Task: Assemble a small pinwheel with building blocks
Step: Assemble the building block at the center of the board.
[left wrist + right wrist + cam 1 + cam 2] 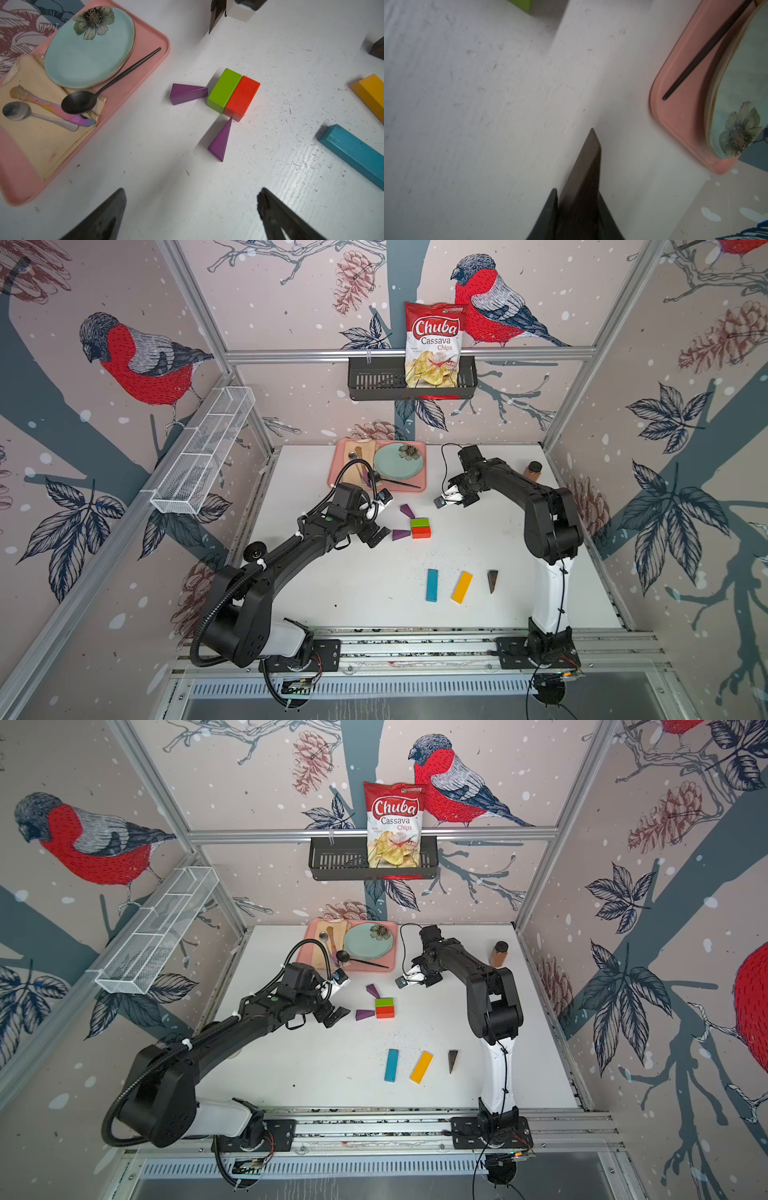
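Hub sits built between my arms, both purple wedges just beside it. My right gripper clamps one brown wedge beyond it; my left gripper gapes empty. Second brown wedge, blue bar and yellow bar lie apart, unplaced.

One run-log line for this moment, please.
left gripper open, empty | right gripper shut on brown wedge | hub, purple wedges beside | blue bar, yellow bar, second brown wedge loose

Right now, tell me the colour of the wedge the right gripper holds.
Dark brown. The wedge shows best in the right wrist view.
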### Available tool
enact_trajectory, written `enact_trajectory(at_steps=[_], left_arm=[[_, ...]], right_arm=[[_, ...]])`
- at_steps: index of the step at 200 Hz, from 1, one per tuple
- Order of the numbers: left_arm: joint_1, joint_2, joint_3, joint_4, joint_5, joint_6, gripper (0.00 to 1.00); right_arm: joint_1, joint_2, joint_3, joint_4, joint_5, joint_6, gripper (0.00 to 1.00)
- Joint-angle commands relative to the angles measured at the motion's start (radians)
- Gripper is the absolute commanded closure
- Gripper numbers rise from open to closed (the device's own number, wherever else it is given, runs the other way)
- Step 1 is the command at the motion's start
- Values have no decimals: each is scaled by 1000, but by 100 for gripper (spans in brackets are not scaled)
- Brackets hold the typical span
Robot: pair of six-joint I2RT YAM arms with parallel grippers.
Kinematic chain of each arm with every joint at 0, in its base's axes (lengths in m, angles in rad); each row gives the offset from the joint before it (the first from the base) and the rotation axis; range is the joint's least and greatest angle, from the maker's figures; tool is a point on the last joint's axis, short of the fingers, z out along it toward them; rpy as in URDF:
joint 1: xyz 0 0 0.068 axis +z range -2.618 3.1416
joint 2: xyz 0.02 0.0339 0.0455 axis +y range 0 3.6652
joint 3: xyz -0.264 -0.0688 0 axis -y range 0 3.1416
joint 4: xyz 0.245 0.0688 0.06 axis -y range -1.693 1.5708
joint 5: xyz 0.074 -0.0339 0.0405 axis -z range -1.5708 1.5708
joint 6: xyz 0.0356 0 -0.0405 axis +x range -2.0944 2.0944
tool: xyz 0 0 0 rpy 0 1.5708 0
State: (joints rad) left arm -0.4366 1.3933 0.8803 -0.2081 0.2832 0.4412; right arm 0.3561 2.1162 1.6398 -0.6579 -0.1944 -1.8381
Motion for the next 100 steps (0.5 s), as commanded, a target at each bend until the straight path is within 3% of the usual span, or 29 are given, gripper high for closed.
enact_trajectory(at_steps=[1, 100], left_arm=[[1, -14, -8, 19, -22, -44, 2], [1, -49, -55, 39, -29, -71, 2]], right_arm=[[22, 12, 12, -16, -10, -28, 79], [109, 30, -20, -22, -7, -9, 77]])
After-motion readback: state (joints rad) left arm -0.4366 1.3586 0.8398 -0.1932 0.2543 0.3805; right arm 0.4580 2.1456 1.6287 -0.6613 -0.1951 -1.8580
